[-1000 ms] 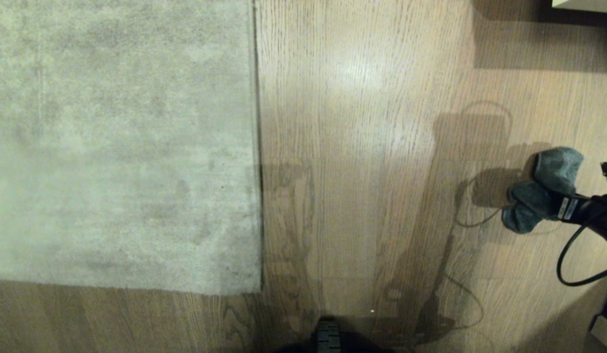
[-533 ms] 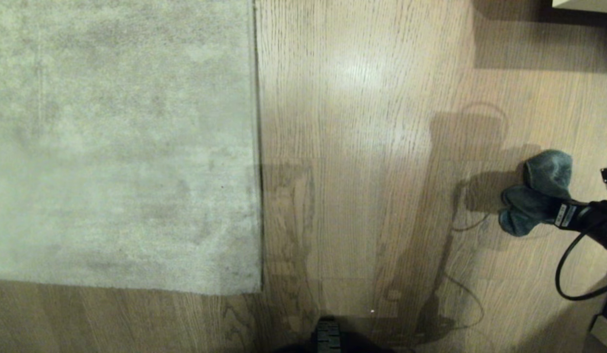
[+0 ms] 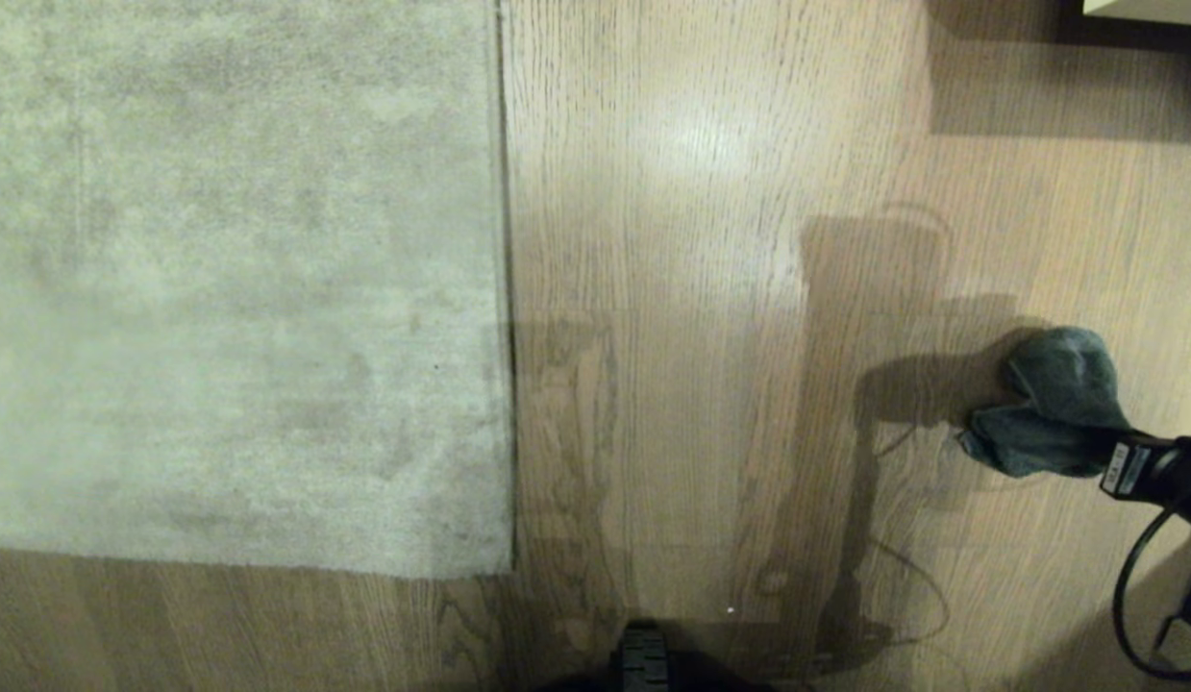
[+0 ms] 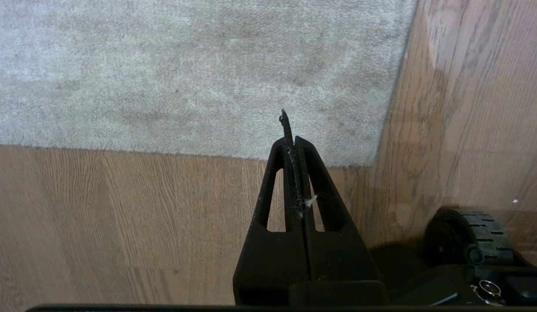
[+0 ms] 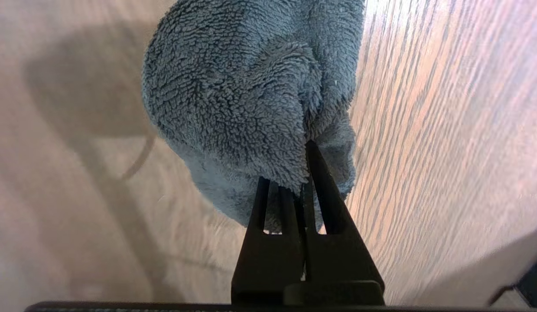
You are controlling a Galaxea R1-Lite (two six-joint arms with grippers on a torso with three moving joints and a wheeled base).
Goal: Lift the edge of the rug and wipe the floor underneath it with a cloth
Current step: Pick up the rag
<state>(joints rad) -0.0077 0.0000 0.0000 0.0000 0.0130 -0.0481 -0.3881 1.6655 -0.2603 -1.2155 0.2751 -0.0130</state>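
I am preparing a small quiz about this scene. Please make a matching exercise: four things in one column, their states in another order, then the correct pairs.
1. fuzzy grey-blue cloth
2. pale grey-beige rug edge
3. left gripper
4. light brown wooden floor

a. shut, holding nothing
b. lying flat, not lifted
c. pinched in the right gripper
d. shiny, with shadows on it

Pairs: 1-c, 2-b, 3-a, 4-d

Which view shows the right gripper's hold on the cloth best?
The right wrist view: the right gripper is shut on the cloth, whose fuzzy bulk bunches beyond the fingertips. The head view shows the cloth small at the right edge, the pinch hidden. The left wrist view shows none of it.
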